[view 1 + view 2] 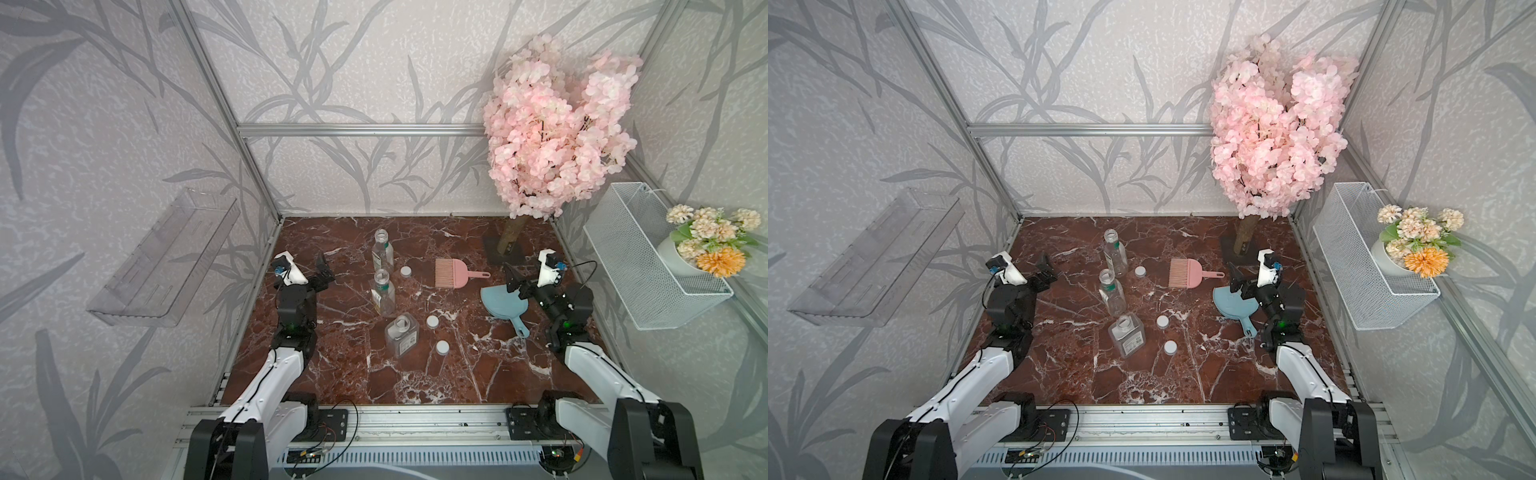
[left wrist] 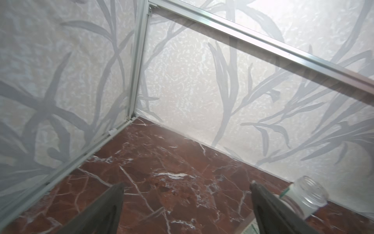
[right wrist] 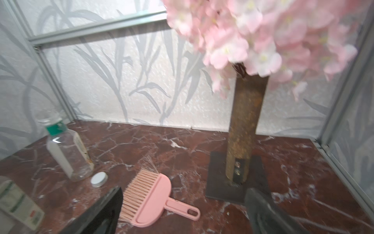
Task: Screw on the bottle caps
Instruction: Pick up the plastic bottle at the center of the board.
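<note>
We've capped nothing: bottles (image 1: 384, 293) stand open, caps (image 1: 432, 321) loose at their three o'clock; left gripper (image 1: 323, 269) and right gripper (image 1: 513, 279) gape empty.

Soft, even light fills both top views. It is bright on the pale walls (image 1: 104, 104) and leaves only faint, short shadows on the dark marble tabletop (image 1: 457, 374). The straight frame rails (image 1: 361, 129) lean and bow toward the picture edges. Beyond the right claw (image 3: 185, 189), the pink blossoms (image 3: 263, 30) are smeared out of focus and washed pale. The left claw (image 2: 186, 183) shows dark and soft-edged under a light haze.
</note>
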Tool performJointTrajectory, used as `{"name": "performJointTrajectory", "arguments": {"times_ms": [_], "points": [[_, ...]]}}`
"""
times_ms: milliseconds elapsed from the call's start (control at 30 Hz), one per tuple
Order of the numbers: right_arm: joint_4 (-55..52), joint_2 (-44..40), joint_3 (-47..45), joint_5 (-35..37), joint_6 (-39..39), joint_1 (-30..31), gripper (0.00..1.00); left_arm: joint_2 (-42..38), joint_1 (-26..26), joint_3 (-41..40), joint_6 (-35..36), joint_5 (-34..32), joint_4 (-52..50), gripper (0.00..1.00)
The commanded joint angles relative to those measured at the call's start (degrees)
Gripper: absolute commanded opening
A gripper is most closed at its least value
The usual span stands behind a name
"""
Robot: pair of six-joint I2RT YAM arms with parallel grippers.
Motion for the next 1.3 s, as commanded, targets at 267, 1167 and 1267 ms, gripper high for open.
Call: {"name": "performJointTrajectory", "arguments": {"times_ms": [267, 1167, 1267], "points": [[-35.42, 2.36, 16.29, -21.10, -27.99, 24.17, 0.99, -16.02, 0.24, -3.55, -12.55, 13.93, -18.65, 1.00], [-48.41, 38.40, 38.84, -27.52, -53.39, 43.26, 0.99, -18.15, 0.22, -10.26, -23.39, 18.11, -18.01, 1.00], [-47.28, 40.55, 38.48, -27.15, -53.42, 43.70, 0.99, -18.07, 0.15, -10.15, -22.73, 17.81, -18.39, 1.00]]}}
